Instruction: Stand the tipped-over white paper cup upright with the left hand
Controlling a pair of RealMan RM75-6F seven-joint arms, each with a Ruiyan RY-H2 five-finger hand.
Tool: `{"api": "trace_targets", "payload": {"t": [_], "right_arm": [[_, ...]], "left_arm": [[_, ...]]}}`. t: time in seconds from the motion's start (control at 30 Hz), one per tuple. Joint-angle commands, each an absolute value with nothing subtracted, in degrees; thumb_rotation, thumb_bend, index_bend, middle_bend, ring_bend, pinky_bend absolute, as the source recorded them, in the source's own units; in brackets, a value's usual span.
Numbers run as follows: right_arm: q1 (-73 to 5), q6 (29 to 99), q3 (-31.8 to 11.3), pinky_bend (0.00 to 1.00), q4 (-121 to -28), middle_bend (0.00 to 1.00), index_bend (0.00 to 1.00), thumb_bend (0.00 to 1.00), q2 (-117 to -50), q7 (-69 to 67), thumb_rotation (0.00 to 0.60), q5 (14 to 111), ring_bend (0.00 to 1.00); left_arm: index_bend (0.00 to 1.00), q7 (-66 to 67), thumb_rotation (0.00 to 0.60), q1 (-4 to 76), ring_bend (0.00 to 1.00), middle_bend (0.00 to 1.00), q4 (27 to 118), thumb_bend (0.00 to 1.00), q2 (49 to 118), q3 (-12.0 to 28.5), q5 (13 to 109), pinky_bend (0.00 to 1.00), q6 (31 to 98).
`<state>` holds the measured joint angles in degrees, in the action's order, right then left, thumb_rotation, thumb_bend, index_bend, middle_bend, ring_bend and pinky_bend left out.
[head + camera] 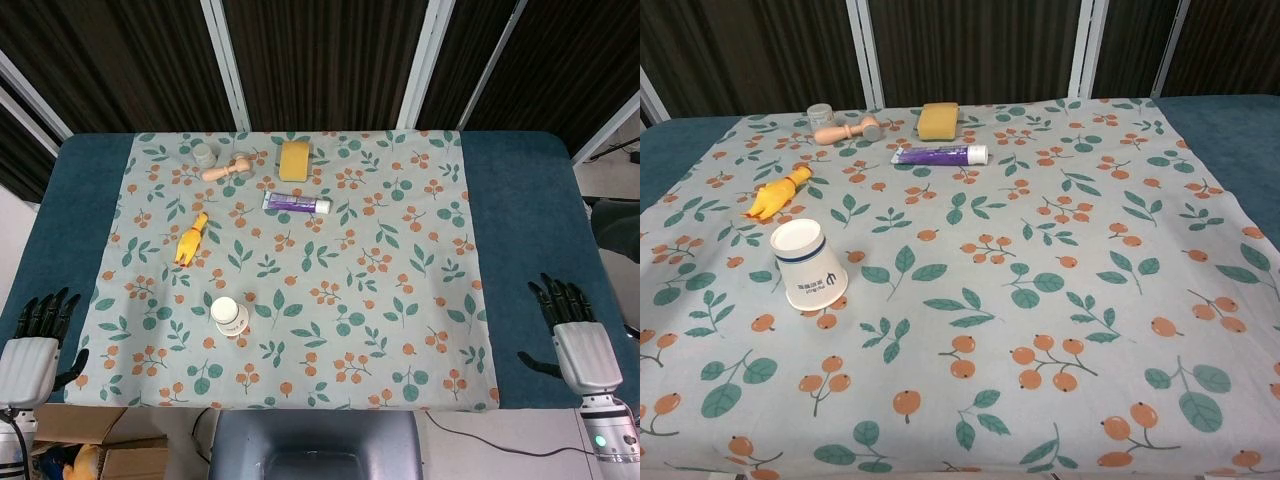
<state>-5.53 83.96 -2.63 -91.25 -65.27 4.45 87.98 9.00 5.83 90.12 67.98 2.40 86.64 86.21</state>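
Observation:
The white paper cup (pixel 228 315) (pixel 808 264) sits on the floral cloth at the front left. Its narrow flat end looks to face up and its wider end rests on the cloth; blue print shows on its side. My left hand (pixel 32 345) hovers over the blue table edge, left of the cloth and well apart from the cup, fingers spread and holding nothing. At the table's right edge my right hand (pixel 575 330) hovers the same way, spread and empty. Neither hand shows in the chest view.
A yellow rubber chicken (pixel 190 240) (pixel 778 193) lies just beyond the cup. Further back are a wooden-handled tool (pixel 225 170), a small jar (pixel 204 153), a yellow sponge (pixel 295 160) and a purple tube (pixel 296 203). The floral cloth (pixel 400 300) covers the table's middle.

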Motion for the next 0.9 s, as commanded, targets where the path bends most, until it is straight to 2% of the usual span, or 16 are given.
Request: {"api": "trace_targets", "payload": {"t": [0.03,0.6,0.9], "right_arm": [[-5.51,84.0,-2.6,0.0,-91.22,0.0,0.0,0.07,-65.32,4.48,0.6,88.01,0.0],[-5.02,84.84,-3.19,0.0,-91.07,0.0,0.0,0.07,-64.97,3.61,0.6,87.09,0.0],[-4.7,85.03,-4.07,0.0,-91.26,0.0,0.0,0.07,-63.93,2.72,0.6,85.4,0.0]], "left_arm": [[0.0,8.93,0.6,5.88,0.0,0.0,89.98,0.34,68.08,2.38,86.61,0.0,86.09],[0.0,13.91,0.6,9.13,0.0,0.0,93.6,0.35,66.79,2.14,91.35,0.0,83.94],[0.0,24.99,0.6,18.03,0.0,0.0,99.94,0.35,68.88,4.27,92.71,0.0,72.87]]}}
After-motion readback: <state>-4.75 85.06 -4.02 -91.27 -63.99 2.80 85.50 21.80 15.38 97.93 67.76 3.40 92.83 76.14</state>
